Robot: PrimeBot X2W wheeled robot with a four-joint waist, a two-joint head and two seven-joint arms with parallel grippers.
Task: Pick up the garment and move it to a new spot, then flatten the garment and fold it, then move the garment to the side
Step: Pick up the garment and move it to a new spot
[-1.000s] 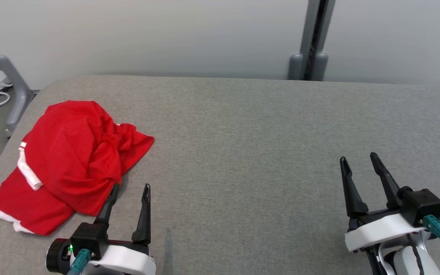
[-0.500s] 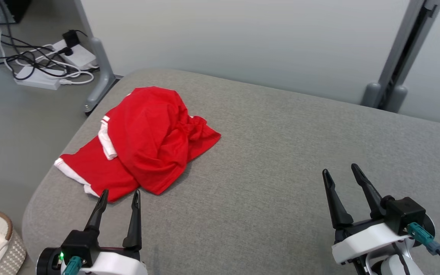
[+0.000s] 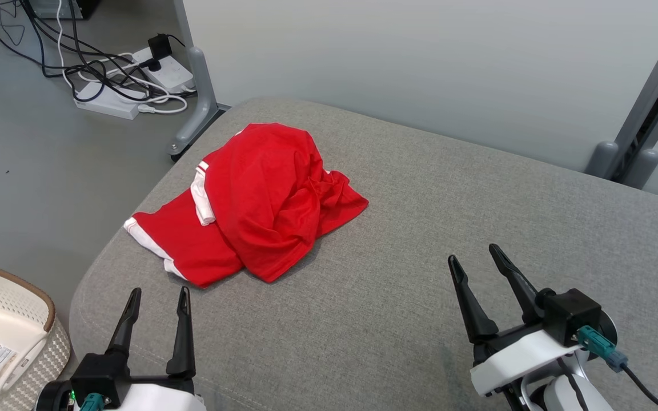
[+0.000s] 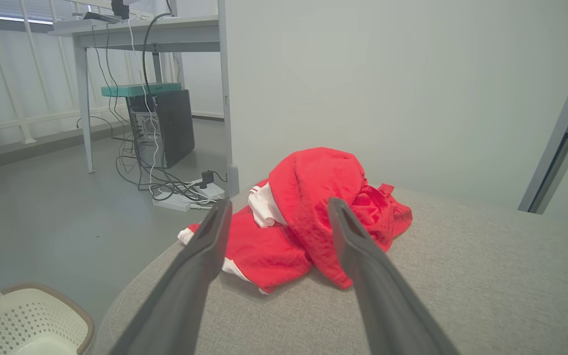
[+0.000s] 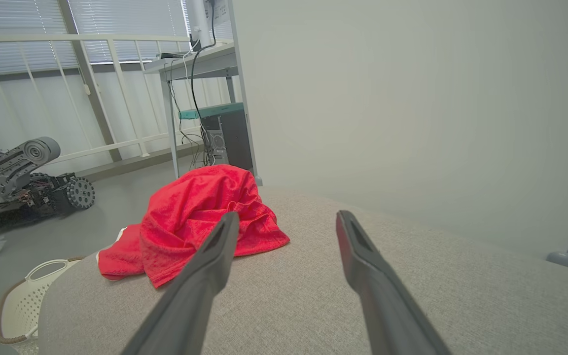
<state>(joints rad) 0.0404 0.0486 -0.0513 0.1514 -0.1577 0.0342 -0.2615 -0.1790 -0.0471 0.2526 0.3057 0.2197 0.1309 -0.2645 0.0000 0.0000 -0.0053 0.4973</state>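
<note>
My left gripper is over the near left corner of the grey padded table. Its two fingers stand apart, with nothing between them. My right gripper is at the near right, also spread wide and empty. The red garment with white trim lies crumpled in a heap near the left edge of the table, ahead of my left gripper and not touching it. A white basket stands on the floor beside the table, on my left.
</note>
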